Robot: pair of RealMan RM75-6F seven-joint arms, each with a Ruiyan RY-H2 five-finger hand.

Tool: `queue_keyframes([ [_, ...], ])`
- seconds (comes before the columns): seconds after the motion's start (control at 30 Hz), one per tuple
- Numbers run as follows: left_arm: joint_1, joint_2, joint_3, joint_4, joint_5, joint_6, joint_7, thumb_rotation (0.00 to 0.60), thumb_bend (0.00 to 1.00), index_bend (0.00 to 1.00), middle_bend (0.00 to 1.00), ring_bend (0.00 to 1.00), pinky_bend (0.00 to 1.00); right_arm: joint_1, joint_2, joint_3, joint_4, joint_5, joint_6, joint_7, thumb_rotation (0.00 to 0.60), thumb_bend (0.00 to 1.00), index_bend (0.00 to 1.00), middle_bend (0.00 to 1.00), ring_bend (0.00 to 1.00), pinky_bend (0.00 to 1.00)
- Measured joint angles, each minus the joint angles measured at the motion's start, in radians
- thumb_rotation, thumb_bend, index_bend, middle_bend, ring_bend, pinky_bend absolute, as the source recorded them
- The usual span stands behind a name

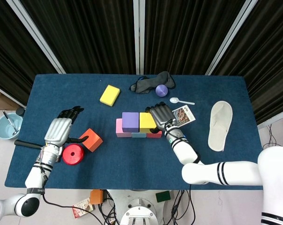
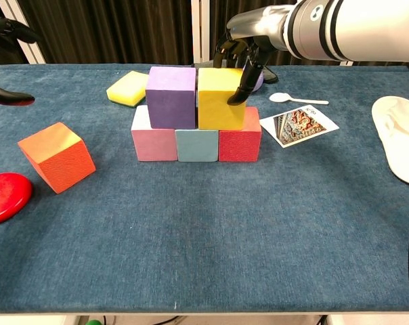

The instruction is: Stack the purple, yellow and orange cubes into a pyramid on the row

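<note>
Two cubes up, orange cube point(image 2: 56, 156) on the table at left
purple cube point(image 2: 170, 96) and yellow cube point(image 2: 220, 97) touching on the row point(image 2: 196, 143); right hand point(image 2: 244, 46) thumb at yellow cube's front face, fingers at its back; left hand point(image 1: 61, 129) open, holding nothing, near orange cube.

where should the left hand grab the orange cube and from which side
Best guess: take the orange cube from above, fingers on two opposite side faces, palm over the top face. It sits alone on the table, turned corner-on to the front edge, so the wrist needs to turn to match. The left hand is just beside it; the red disc crowds its front-left.
</note>
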Motion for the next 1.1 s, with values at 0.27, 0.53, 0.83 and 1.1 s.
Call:
queue_keyframes([
  [0.27, 0.000, -0.005, -0.004, 0.004, 0.000, -0.003, -0.001, 0.450, 0.12, 0.12, 0.08, 0.11, 0.12, -0.002, 0.006, 0.006, -0.011, 0.000, -0.006, 0.004, 0.600, 0.28, 0.28, 0.26, 0.17, 0.10],
  [0.53, 0.000, -0.009, -0.006, 0.008, 0.003, -0.006, -0.003, 0.450, 0.12, 0.12, 0.08, 0.11, 0.12, 0.004, 0.005, 0.005, -0.016, 0.014, -0.004, -0.006, 0.600, 0.20, 0.21, 0.22, 0.15, 0.07],
  [0.83, 0.001, -0.011, -0.008, 0.014, 0.003, -0.010, -0.007, 0.449, 0.12, 0.12, 0.08, 0.11, 0.12, 0.000, 0.018, 0.008, -0.041, 0.014, 0.005, -0.001, 0.600, 0.17, 0.06, 0.10, 0.08, 0.01],
  [1.1, 0.008, -0.008, -0.006, 0.031, 0.004, -0.018, -0.027, 0.438, 0.12, 0.12, 0.08, 0.11, 0.12, -0.077, 0.143, 0.007, -0.135, -0.057, 0.016, 0.073, 0.600, 0.17, 0.03, 0.05, 0.05, 0.00],
])
